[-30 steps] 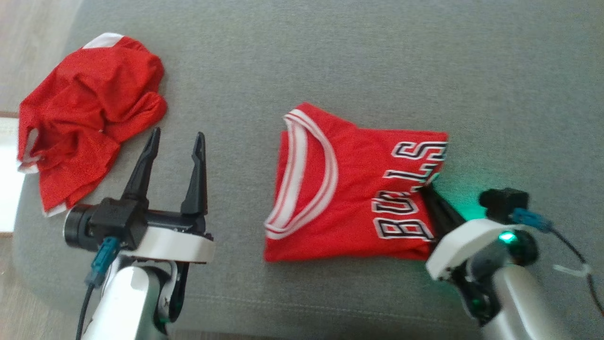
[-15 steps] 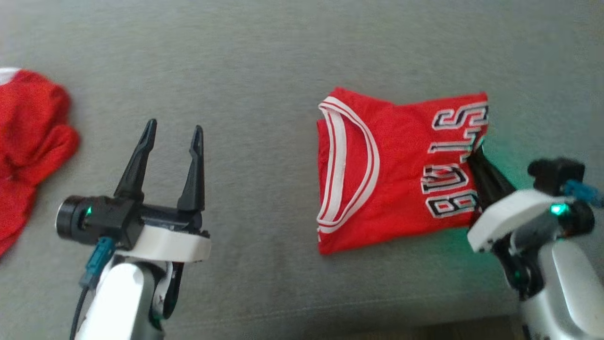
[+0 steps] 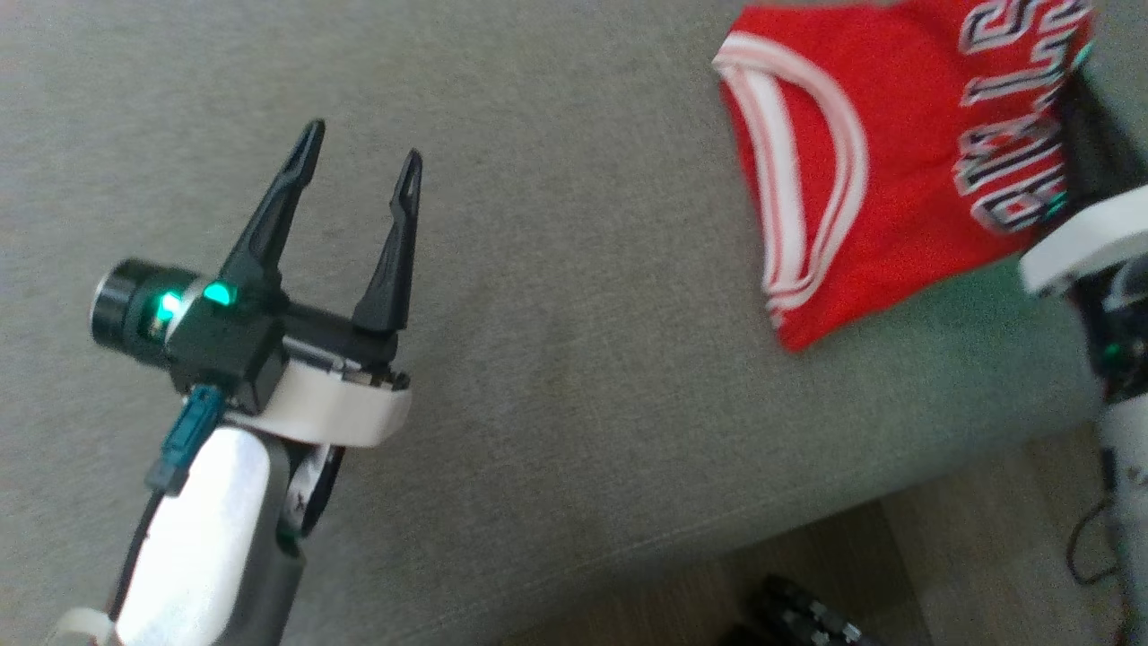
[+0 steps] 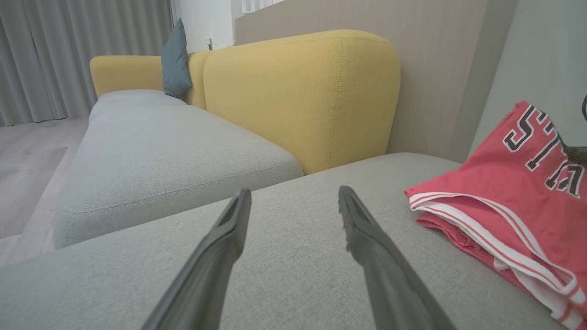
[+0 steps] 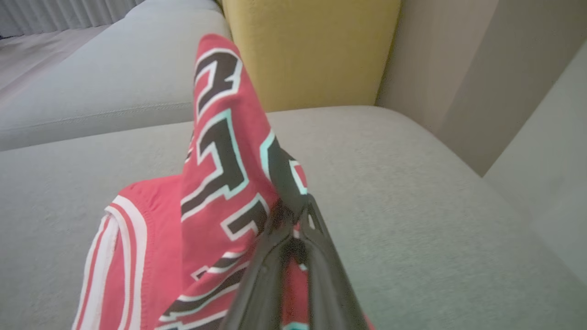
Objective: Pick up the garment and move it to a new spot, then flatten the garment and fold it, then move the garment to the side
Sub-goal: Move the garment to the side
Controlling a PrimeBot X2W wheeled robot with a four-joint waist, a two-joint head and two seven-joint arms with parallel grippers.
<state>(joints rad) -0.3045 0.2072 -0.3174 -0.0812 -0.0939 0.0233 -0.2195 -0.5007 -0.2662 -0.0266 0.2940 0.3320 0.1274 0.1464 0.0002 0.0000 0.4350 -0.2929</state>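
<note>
A folded red jersey (image 3: 897,161) with a white-striped collar and black lettering lies on a grey sofa cushion (image 3: 583,314). Its lettered edge is pinched between the closed fingers of the right gripper (image 5: 296,213), and just past the fingertips the cloth stands raised off the cushion. The left gripper (image 3: 363,144) hangs over bare cushion with its fingers spread wide and empty, the jersey's collar end well off to its right and a yellow backrest (image 4: 302,91) beyond its fingertips.

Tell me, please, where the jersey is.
The jersey lies upper right in the head view on the grey cushion, its lettered edge pinched by the right gripper.
</note>
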